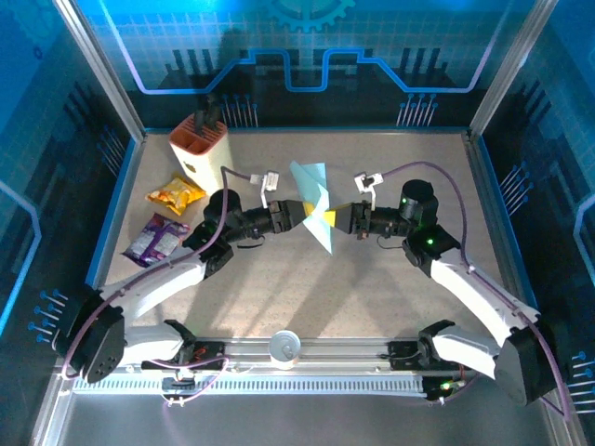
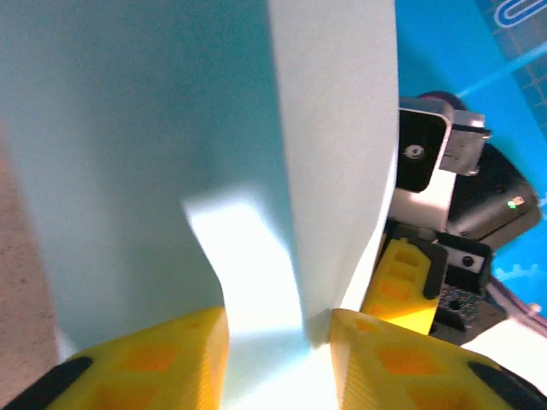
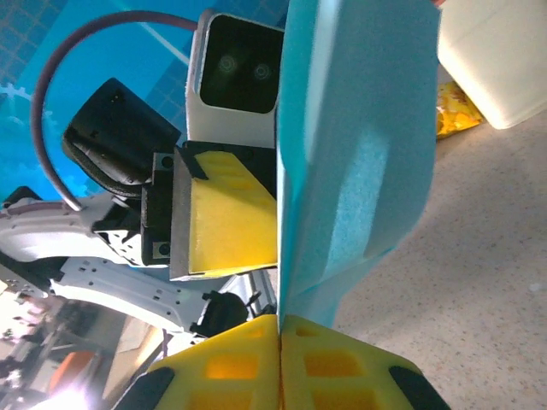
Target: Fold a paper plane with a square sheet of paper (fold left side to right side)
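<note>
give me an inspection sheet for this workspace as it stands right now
surface: beige speckled table, no marks or spills seen
job's things: light-blue paper sheet, bent and creased, held up off the table between the two grippers
clutter: cream knife block, yellow snack packet and purple snack packet, all at the far left, apart from the paper
grippers: left gripper has its jaws parted with the sheet passing between them; right gripper is shut on the sheet's edge
cables: purple cable loops above the left wrist, with a matching one on the right arm
surroundings: blue-lit enclosure walls with metal frame posts
</note>
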